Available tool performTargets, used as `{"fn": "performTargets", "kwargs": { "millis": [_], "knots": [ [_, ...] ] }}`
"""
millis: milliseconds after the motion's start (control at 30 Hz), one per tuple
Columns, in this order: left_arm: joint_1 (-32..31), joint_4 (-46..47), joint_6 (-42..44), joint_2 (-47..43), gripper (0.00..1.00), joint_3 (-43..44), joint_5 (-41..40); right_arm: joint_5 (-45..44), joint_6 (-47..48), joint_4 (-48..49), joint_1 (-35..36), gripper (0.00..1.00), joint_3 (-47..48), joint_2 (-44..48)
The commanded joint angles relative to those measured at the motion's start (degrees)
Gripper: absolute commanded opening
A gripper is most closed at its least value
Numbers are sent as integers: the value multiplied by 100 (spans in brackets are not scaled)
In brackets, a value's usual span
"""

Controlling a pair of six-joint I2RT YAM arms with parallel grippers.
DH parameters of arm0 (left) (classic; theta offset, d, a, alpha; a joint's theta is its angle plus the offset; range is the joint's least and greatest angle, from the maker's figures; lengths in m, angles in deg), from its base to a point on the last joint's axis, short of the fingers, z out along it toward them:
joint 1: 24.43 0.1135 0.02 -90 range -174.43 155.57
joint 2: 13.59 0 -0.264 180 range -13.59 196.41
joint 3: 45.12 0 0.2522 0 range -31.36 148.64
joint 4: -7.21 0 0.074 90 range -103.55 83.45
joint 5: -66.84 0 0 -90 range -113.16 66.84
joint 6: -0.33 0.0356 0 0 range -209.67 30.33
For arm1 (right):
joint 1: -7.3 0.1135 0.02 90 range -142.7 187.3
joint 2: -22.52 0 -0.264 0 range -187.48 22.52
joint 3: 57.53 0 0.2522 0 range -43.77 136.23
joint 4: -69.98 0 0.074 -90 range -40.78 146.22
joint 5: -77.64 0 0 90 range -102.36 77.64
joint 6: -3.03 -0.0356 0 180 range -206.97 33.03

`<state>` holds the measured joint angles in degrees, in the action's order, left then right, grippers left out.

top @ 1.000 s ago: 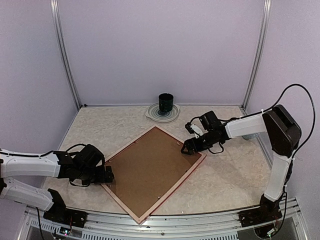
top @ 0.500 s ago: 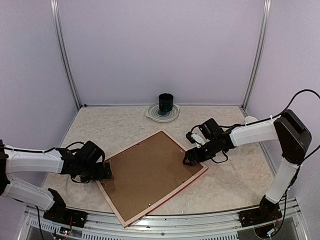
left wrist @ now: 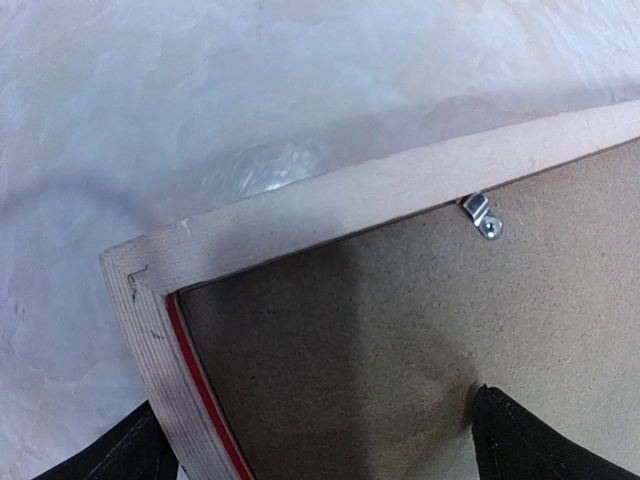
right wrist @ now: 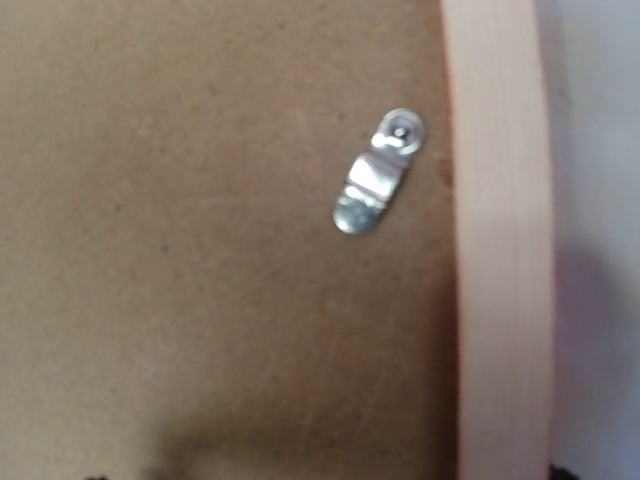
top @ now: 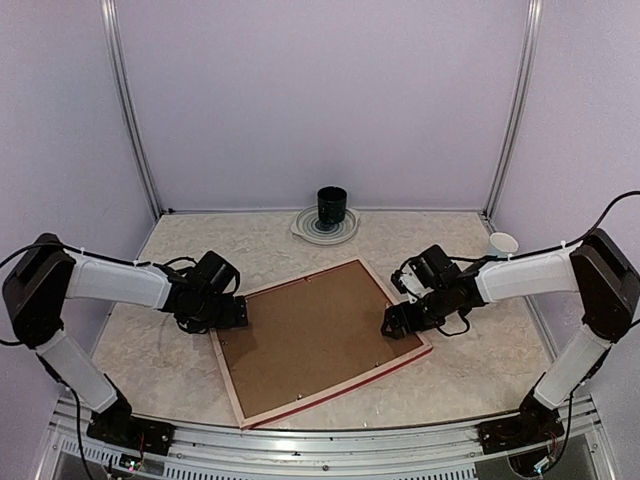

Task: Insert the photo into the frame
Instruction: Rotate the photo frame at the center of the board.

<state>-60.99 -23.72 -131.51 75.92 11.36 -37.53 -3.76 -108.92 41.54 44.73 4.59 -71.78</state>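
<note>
The frame (top: pixel 306 278) lies face down on the table, pale wood back up, with a red edge along its near side. A brown backing board (top: pixel 315 335) fills it, and the photo is hidden. My left gripper (top: pixel 232 315) is open at the frame's left corner. In the left wrist view, the left gripper (left wrist: pixel 320 440) has one finger outside the wood rail (left wrist: pixel 400 185) and the other over the board. My right gripper (top: pixel 395 320) is open over the frame's right rail (right wrist: pixel 500 250), near a metal clip (right wrist: pixel 378 172). Its fingertips barely show at the bottom corners.
A dark cup (top: pixel 332 207) stands on a striped plate (top: pixel 308 230) at the back of the table. A small white cup (top: pixel 503 243) sits at the right side behind the right arm. Another metal clip (left wrist: pixel 482 215) holds the board near the left corner.
The frame has turned clockwise on the table, its far corner swinging right. The left gripper moved away from the near edge with the left corner. The right gripper shifted nearer along the right rail.
</note>
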Motion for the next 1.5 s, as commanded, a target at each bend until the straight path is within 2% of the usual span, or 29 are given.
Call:
{"fn": "performTargets", "kwargs": {
  "millis": [0,300,600,700,933,1100,1300,1467],
  "knots": [
    [-115,1086,351,583,99,894,882,376,-472,-640,201,93,-396,112],
    [60,1157,736,1879,99,2229,1087,155,-778,-734,188,96,-688,606],
    [267,1439,790,2712,99,3436,1853,-80,-1204,-688,155,96,-729,740],
    [306,1252,758,2807,99,3623,1747,-208,-1268,-812,142,97,-665,819],
    [501,864,605,1892,99,2882,825,-575,-1424,-1050,-179,98,-648,1385],
    [460,952,538,1274,99,2136,662,-622,-1251,-996,-620,98,-503,1635],
    [337,1225,527,1018,99,1472,653,-1145,-912,-1149,-781,96,80,1068],
    [63,1466,671,890,99,1021,542,-1209,-804,-1075,-836,91,267,680]
  ]
}}
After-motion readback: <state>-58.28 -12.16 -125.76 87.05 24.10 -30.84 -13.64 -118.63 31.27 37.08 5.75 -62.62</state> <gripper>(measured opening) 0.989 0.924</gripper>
